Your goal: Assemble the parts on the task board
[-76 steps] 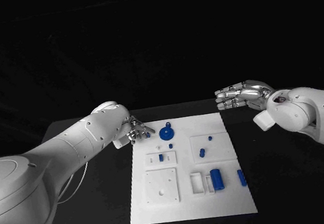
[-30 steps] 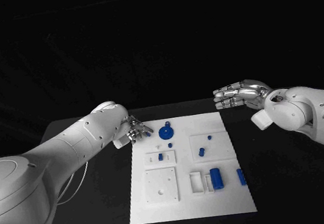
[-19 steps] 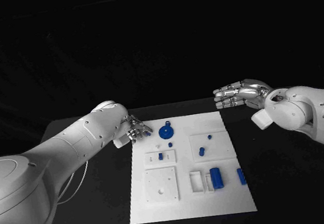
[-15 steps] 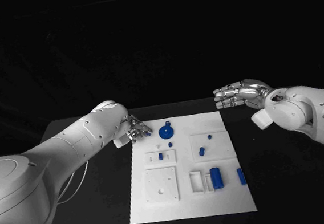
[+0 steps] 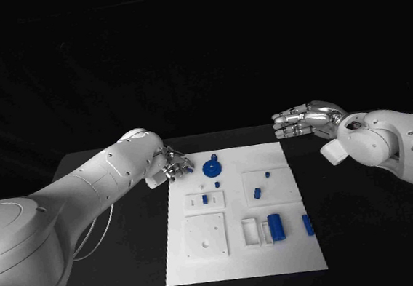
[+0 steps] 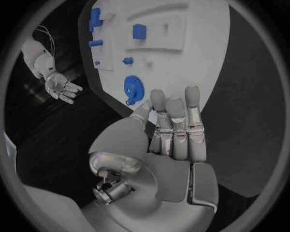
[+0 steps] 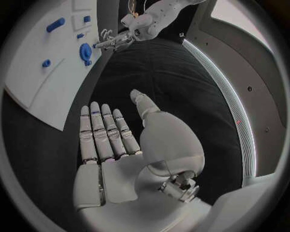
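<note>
Head view: left hand point(image 5: 173, 167) empty beside task board point(image 5: 244, 266) edge.

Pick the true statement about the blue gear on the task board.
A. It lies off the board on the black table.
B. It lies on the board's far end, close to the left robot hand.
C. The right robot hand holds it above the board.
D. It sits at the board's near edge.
B: the blue gear lies on the far end of the task board, beside the empty left robot hand.
</note>
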### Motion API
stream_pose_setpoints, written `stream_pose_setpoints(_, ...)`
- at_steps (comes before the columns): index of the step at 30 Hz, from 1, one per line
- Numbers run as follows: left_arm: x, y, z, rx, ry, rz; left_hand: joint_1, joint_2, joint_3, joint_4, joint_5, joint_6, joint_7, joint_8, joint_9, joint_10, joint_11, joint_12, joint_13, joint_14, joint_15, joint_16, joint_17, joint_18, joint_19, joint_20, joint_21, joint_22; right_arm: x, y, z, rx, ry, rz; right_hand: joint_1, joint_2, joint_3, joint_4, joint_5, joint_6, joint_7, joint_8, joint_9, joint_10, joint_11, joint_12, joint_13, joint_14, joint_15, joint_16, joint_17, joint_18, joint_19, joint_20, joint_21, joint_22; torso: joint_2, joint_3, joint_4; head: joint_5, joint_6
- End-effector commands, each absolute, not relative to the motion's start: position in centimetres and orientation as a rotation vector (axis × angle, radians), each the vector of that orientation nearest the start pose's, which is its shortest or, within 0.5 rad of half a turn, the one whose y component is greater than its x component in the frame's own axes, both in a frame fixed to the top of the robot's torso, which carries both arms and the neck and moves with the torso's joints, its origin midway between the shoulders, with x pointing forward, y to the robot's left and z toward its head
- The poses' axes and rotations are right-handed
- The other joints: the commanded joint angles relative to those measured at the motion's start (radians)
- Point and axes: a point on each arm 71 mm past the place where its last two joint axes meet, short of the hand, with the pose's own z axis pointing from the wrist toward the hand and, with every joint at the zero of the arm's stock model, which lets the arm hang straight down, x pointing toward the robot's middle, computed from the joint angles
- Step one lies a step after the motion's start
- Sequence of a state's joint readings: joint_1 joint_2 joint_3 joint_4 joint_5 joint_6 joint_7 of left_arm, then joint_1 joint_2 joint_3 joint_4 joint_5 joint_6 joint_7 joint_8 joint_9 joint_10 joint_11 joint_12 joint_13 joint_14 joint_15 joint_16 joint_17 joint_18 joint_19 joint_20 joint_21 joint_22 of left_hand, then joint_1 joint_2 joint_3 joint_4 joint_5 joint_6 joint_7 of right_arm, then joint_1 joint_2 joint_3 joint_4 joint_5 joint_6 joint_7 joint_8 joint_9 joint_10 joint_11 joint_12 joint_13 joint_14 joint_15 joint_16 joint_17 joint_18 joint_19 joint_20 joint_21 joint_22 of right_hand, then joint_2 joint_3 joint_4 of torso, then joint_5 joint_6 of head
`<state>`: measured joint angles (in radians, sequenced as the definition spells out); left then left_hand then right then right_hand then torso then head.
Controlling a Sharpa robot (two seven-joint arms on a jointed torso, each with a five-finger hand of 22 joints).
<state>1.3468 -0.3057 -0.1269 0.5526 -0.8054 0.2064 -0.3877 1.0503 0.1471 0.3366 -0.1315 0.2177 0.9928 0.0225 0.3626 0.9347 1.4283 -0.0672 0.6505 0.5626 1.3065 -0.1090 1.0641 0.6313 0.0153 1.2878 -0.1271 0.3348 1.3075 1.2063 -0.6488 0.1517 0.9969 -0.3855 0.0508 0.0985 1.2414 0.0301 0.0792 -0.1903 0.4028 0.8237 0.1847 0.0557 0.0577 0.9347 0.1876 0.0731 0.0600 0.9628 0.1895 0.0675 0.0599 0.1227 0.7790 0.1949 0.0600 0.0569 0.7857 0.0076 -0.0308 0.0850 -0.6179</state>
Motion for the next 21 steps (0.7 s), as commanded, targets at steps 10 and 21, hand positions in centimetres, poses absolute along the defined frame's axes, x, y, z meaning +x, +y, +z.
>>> stream_pose_setpoints(10,61.8,22.5,-19.2,-0.661,2.142,-0.406,-0.014,-0.033,0.083,-0.050,0.082,0.069,-0.031,-0.044,0.053,0.044,-0.006,-0.016,0.002,0.034,-0.007,0.004,0.012,0.002,0.008,-0.007,0.025,0.019,58.2,-26.2,-16.2,0.891,1.667,1.324,-0.005,0.001,0.003,0.005,0.006,0.001,0.001,0.002,0.001,0.005,0.000,-0.002,-0.001,0.005,-0.003,-0.002,0.001,-0.004,0.002,0.000,0.000,0.001,-0.002,-0.0009,0.0041,0.000,-0.002)
stream_pose_setpoints(21,60.5,22.9,-19.2,-0.641,2.143,-0.411,-0.018,-0.037,0.088,-0.067,0.102,0.098,-0.034,-0.084,0.077,0.058,-0.010,-0.027,0.009,0.046,-0.008,-0.001,0.019,0.004,0.010,-0.008,0.035,0.018,58.1,-26.9,-16.2,0.896,1.662,1.313,-0.002,0.001,0.001,0.007,0.006,0.000,0.001,0.001,0.001,0.005,0.000,-0.002,-0.001,0.005,-0.003,-0.002,0.001,-0.003,0.003,0.000,0.000,0.001,-0.001,-0.0029,0.0062,0.003,-0.003)
